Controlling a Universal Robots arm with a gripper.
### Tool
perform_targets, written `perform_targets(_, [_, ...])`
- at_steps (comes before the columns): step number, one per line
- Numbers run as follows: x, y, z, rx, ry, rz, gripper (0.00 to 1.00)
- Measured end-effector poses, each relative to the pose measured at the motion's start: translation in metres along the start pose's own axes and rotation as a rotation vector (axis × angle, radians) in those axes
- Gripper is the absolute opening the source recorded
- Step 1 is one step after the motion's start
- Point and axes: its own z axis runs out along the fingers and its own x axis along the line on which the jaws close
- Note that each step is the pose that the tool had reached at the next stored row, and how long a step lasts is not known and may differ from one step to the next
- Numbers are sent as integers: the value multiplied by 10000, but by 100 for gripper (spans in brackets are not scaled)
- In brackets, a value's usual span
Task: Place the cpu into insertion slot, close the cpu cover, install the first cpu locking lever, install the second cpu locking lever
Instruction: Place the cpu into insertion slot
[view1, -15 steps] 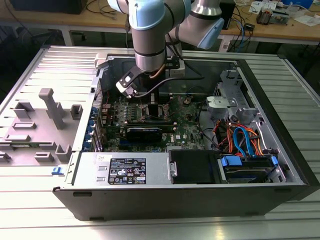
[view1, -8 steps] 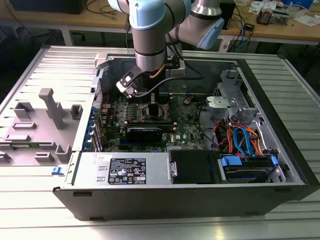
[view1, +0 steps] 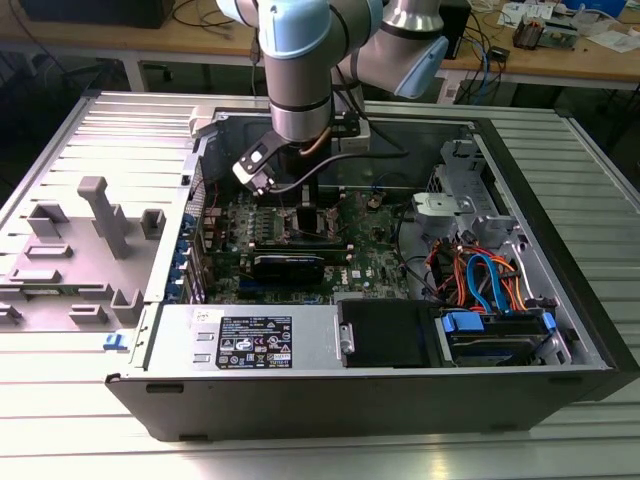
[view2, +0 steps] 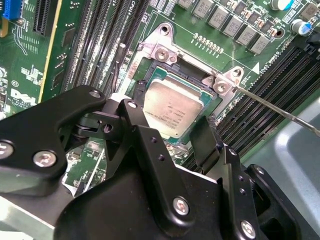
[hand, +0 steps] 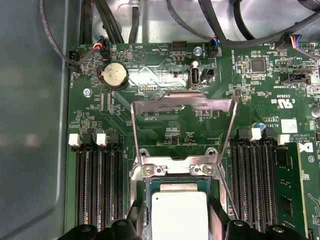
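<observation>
The cpu (hand: 180, 216) (view2: 174, 106), a flat square chip with a dull silver top, lies level in the insertion slot (hand: 172, 171) (view2: 162, 52) on the green board. My gripper (hand: 179, 222) (view2: 167, 120) (view1: 305, 222) straddles the chip, and its black fingers (view2: 205, 142) (hand: 218, 220) sit against two opposite edges of it. The cpu cover (hand: 182, 99), a thin silver frame with a big cut-out, stands raised on its hinge beyond the slot. A thin wire locking lever (view2: 280, 112) (hand: 226, 187) sticks out free beside the slot.
Long black memory slots (hand: 97, 185) (hand: 260, 175) flank the socket closely. A coin battery (hand: 114, 75) and black cables (hand: 215, 20) lie beyond the cover. In the exterior view, the case holds a power supply (view1: 250, 340) and a drive bay with blue and orange cables (view1: 480, 280).
</observation>
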Motion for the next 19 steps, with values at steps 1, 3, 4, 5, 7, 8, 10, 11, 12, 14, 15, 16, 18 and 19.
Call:
perform_targets(1, [3,1,0,1,-1,0,61])
perform_targets(3, [4,1,0,0,3,0,61])
perform_targets(4, [4,1,0,0,5,1,61])
perform_targets(5, [5,1,1,0,6,1,61])
perform_targets(7, [5,2,1,-1,8,1,61])
perform_targets(8, [5,2,1,-1,9,2,61])
perform_targets(10, [5,2,1,0,11,1,61])
perform_targets(11, [6,2,2,-1,20,2,61])
perform_targets(12, [9,3,6,-7,40,4,62])
perform_targets(14, [5,2,0,-1,16,2,67])
perform_targets(15, [4,3,-9,1,14,2,67])
perform_targets(16, [5,3,-12,0,15,2,67])
perform_targets(18, [5,4,-19,-2,17,2,67])
perform_targets(19, [5,4,-19,-2,18,2,67])
